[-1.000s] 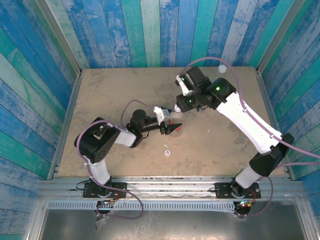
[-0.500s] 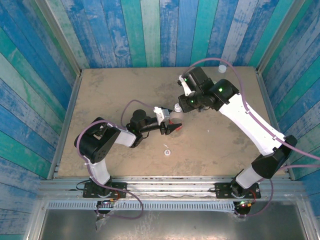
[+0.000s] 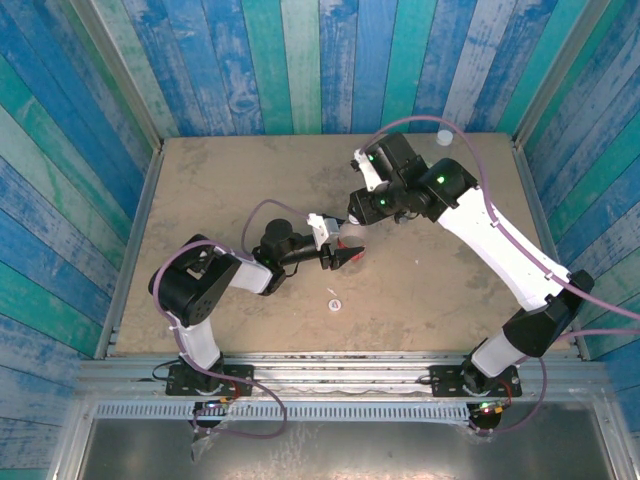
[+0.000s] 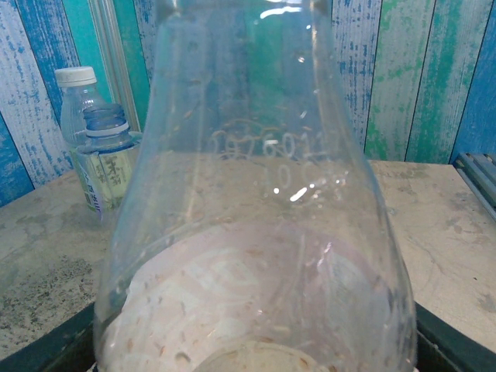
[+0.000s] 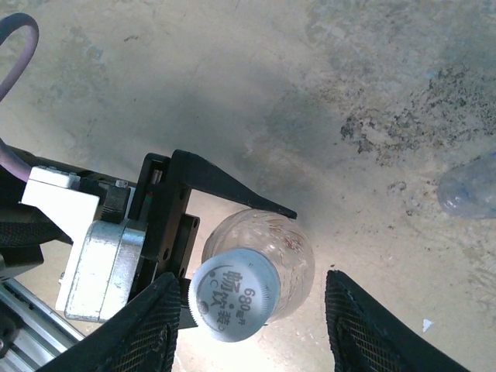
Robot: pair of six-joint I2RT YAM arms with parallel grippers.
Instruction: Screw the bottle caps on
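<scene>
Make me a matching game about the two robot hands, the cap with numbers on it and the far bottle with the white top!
Things:
1. left hand
2. right hand
3. printed cap
4. white-topped bottle

States:
A. open, one finger on each side
B. standing upright in the background
C. shut on the clear bottle
D. sitting on the clear bottle's neck

Pairs: 1-C, 2-A, 3-D, 4-B

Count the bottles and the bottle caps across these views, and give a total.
Bottles: 3 (gripped bottle, capped bottle, uncapped labelled bottle)
Caps: 3 (printed cap, white cap, loose cap)
Total: 6
</scene>
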